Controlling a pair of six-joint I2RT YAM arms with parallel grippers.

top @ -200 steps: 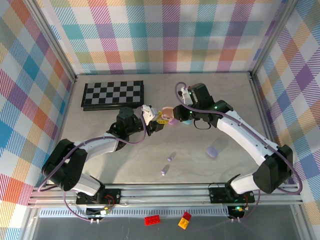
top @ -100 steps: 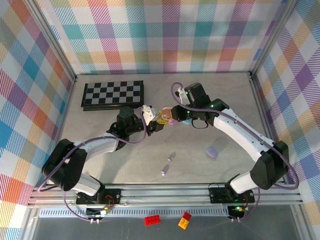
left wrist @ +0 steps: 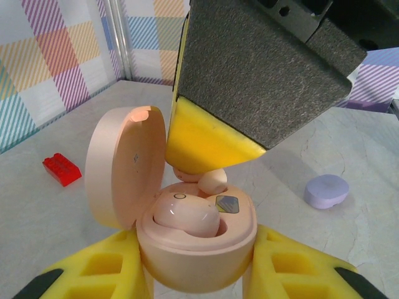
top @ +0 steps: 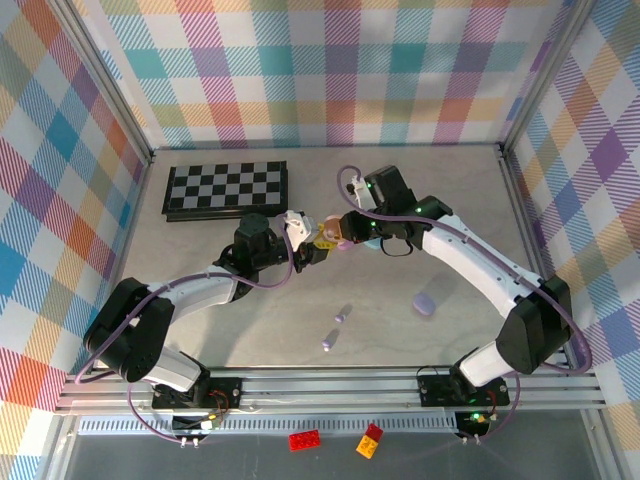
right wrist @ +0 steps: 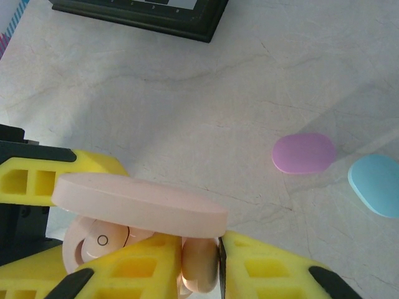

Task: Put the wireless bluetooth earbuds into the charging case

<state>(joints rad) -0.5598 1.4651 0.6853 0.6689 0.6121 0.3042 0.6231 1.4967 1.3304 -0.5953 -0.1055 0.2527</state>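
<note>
We see the left gripper [left wrist: 196, 277] clamped on the open pink charging case [left wrist: 196, 246], mid-table near the chessboard [top: 227, 188]. One pink earbud [left wrist: 186, 215] sits in its socket; the right gripper [right wrist: 199, 280] pinches a second pink earbud [left wrist: 212, 180] right over the free socket, contact we cannot tell. Two purple earbuds [top: 342, 316] lie loose nearer the bases

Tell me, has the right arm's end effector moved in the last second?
Yes, slightly: the right end effector has shifted left, toward the chessboard.
</note>
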